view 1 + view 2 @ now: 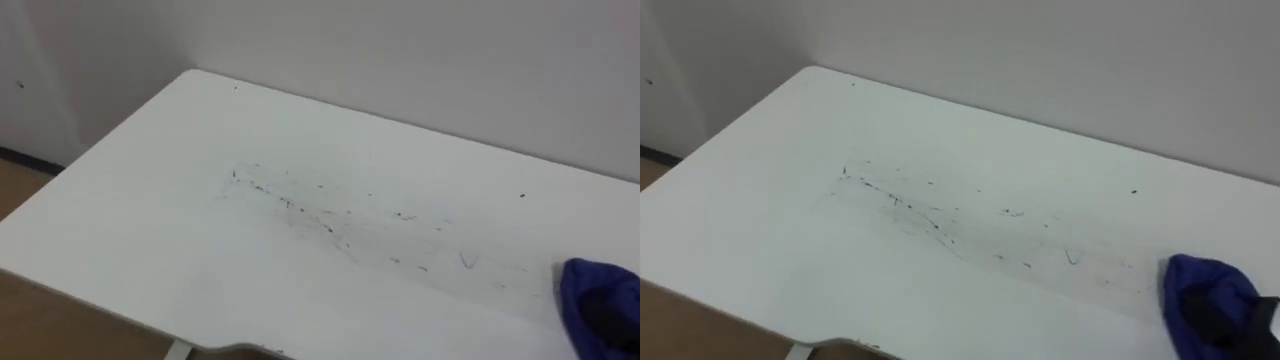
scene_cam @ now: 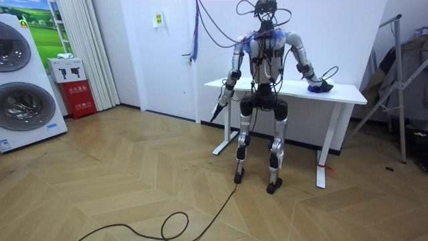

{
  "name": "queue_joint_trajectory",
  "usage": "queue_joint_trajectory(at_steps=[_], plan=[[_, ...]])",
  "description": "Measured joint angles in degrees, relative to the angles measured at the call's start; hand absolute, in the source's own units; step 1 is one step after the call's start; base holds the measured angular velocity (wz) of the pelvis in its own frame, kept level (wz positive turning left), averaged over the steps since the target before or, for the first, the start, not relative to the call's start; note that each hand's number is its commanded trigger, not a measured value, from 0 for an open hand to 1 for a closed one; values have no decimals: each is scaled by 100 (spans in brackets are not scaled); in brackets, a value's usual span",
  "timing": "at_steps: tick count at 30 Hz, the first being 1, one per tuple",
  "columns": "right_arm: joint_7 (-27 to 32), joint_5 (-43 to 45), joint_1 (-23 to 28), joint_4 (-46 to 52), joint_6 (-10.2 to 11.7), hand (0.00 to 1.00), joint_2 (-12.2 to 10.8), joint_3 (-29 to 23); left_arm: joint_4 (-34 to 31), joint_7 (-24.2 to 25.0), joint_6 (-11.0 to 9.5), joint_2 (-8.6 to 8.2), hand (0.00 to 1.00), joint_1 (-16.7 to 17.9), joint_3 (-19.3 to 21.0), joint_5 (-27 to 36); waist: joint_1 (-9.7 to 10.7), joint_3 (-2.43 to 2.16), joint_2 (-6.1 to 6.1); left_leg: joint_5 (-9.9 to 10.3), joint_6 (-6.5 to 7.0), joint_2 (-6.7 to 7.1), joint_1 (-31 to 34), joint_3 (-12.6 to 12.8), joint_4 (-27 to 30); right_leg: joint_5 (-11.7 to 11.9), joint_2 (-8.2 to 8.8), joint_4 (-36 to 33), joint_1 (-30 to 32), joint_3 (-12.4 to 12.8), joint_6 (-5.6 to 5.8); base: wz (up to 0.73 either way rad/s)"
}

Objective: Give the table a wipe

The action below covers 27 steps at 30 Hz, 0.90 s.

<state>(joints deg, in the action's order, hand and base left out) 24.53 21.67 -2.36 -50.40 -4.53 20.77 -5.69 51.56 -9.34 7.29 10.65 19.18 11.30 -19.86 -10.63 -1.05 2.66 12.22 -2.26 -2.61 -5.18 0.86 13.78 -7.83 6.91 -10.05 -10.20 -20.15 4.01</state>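
While the left hand (image 2: 219,107) hangs by the robot's hip (grip open), the right hand (image 1: 1228,325) sits with the blue cloth (image 1: 1195,280) at the frame's lower right, grip hidden. I'd press flat and sweep up-left across the table (image 1: 760,180) through those dark scribbles (image 1: 930,222), overlapping passes.

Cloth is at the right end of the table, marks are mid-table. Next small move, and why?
Probably slide the right hand and the blue cloth leftward along the table into the dark marks. The cloth rests at the right end, and the marks run in a streak to its left, unwiped. The left hand hangs at the robot's side, so the right seems better placed.
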Motion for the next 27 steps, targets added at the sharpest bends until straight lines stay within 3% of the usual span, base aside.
queue_joint_trajectory(at_steps=[1, 3, 4, 6, 9, 13, 14, 15, 18, 20, 23, 25, 27], plan=[[-97, 20, -180, 65, -133, 100, -76, 111, 29, 0, 29, -32, 0, 21, -40, 2, -58, 3, -26, 0, 0, -4, 15, -29, -5, 23, -21, -9, 61, -4, -28, -80], [-580, 357, -879, 536, -522, 100, -389, 939, 27, 59, 158, -111, 0, 10, -103, 11, -322, 33, -87, -4, -1, -4, 79, -218, -22, 82, -93, -115, 328, -76, -120, -67], [-722, 510, -1055, 687, -562, 100, -504, 1148, 24, 93, 176, -110, 0, 28, -106, 19, -397, 42, -92, -5, -3, -6, 103, -271, -22, 73, -113, -131, 379, -63, -144, -33], [-1160, 950, -1752, 1108, -457, 100, -779, 1917, 2, 144, 235, -109, 0, -15, -275, 19, -499, 95, -95, -94, -22, 0, 256, -427, -47, 15, -135, -168, 518, -94, -200, 22], [-1411, 1128, -2299, 1151, -289, 100, -944, 2079, -2, 175, 349, -74, 0, 8, -308, 16, -827, 117, -65, -230, 9, 74, 249, -661, -223, -18, -129, -56, 488, -133, -181, 48], [-1342, 1379, -1881, 902, -155, 100, -964, 2177, -51, 175, 467, -82, 0, 391, -311, 183, -870, 129, -18, -230, 59, 163, 103, -794, -268, -81, -76, 52, 205, -204, -82, 43], [-1224, 1417, -1515, 617, -80, 100, -958, 2154, -44, 169, 475, -82, 0, 427, -300, 188, -830, 132, -3, -221, 75, 168, 68, -804, -270, -84, -73, 51, 131, -205, -77, 46], [-791, 1279, -1061, 730, 316, 100, -963, 1909, -41, 164, 475, -106, 0, 460, -278, 187, -649, 133, -9, -211, 89, 199, 42, -798, -270, -97, -42, 50, 51, -218, -54, 50], [35, 1238, -395, 717, 763, 100, -799, 1540, -71, 96, 347, -101, 0, 498, -169, 175, -316, 124, -28, -171, 138, 244, -95, -616, -329, -156, 15, 105, -92, -178, 39, 6], [527, 1173, 25, 716, 929, 100, -691, 1155, -93, 73, 266, -89, 0, 430, 14, 174, -122, 117, -29, -147, 150, 247, -119, -518, -353, -158, 20, 148, -103, -149, 44, -29], [1141, 764, 737, 663, 1067, 100, -452, 424, -178, -28, 181, -102, 0, 369, 232, 161, 265, 35, -82, -53, 168, 238, -134, -384, -317, -165, 20, 143, -105, 22, 60, -25], [1275, 465, 1119, 568, 1132, 100, -299, -23, -259, -112, 41, -57, 0, 350, 279, 164, 467, 20, -87, -15, 164, 223, -134, -320, -278, -167, 18, 136, -87, 52, 63, -23], [1246, -19, 1497, 312, 1151, 100, 10, -682, -262, -156, -182, -31, 0, 340, 397, 159, 712, 0, -75, 51, 168, 194, -120, -233, -172, -173, 17, 68, -54, 111, 71, -19]])
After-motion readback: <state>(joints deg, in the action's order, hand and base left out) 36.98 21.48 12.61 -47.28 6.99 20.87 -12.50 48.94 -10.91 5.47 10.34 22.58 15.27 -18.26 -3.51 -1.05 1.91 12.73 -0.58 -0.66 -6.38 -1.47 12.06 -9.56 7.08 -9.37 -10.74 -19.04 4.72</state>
